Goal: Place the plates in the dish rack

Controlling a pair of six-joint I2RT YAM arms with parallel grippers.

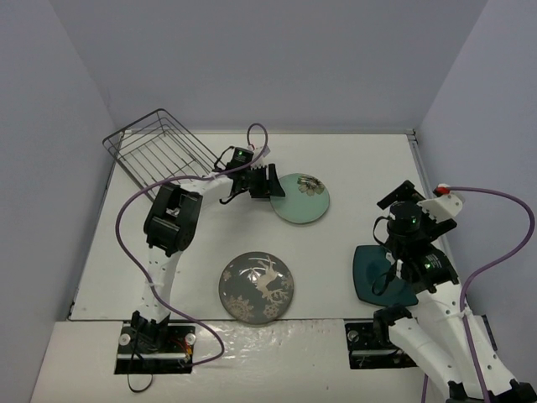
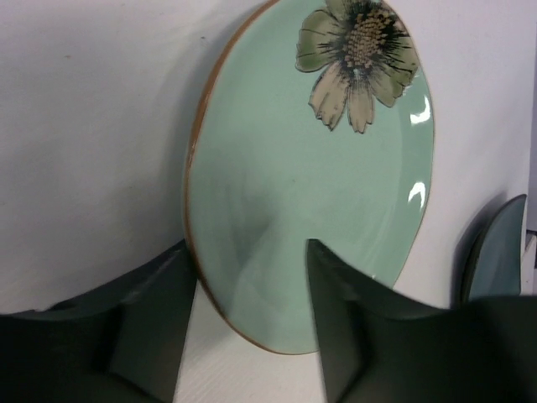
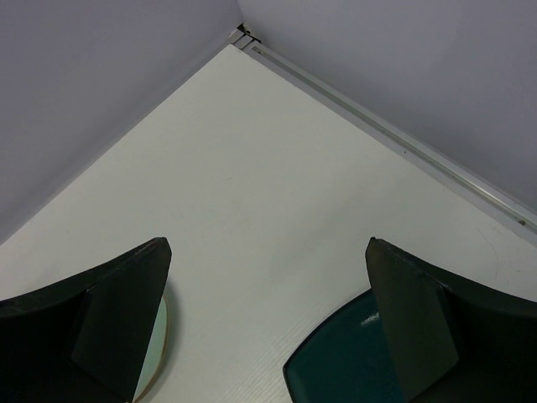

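Stretched over the desk [image 1: 361, 168], the left claw [image 2: 247, 248] sits parted astride the brown-rimmed glossy mint plate [image 2: 319, 185]; the right claw [image 3: 268, 243] hangs spread near the teal plate [image 3: 344, 361].

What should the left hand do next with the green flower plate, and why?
Probably pinch shut on the rim. The left gripper has one finger on either side of the edge of the mint-green plate, but a gap shows between them, so it likely has no firm hold yet. It needs that hold before it can lift the plate over to the dish rack.
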